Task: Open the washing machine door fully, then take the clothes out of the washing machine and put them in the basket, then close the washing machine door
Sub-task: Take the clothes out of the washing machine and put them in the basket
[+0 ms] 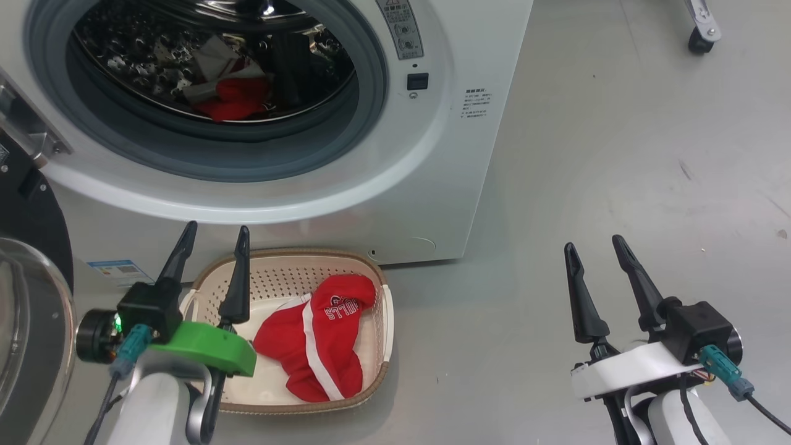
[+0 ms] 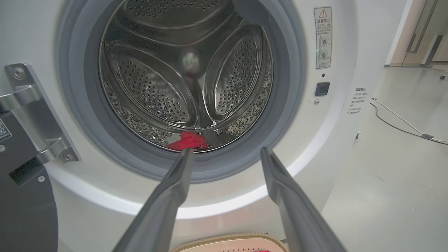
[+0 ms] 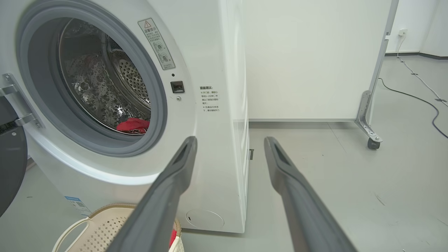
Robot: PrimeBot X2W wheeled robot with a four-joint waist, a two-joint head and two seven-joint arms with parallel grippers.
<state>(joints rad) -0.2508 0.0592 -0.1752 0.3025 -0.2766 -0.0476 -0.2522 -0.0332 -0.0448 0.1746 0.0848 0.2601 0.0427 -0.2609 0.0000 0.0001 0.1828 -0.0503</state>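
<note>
The white washing machine (image 1: 432, 185) stands with its black door (image 1: 25, 259) swung open at the far left. Red clothes (image 1: 238, 99) lie at the bottom of the steel drum, also showing in the wrist views (image 2: 189, 140) (image 3: 133, 125). One red garment with white stripes (image 1: 321, 337) lies in the cream basket (image 1: 380, 290) on the floor before the machine. My left gripper (image 1: 214, 237) (image 2: 225, 152) hangs open and empty over the basket's left part, pointing at the drum opening. Open and empty too, my right gripper (image 1: 596, 246) (image 3: 229, 141) hovers over the floor right of the machine.
Grey floor (image 1: 618, 154) spreads to the right of the machine. A white partition on a castor (image 3: 372, 143) stands behind it, and cables (image 3: 420, 98) run along the floor farther right. The door's metal hinge (image 2: 31, 112) sits at the opening's left side.
</note>
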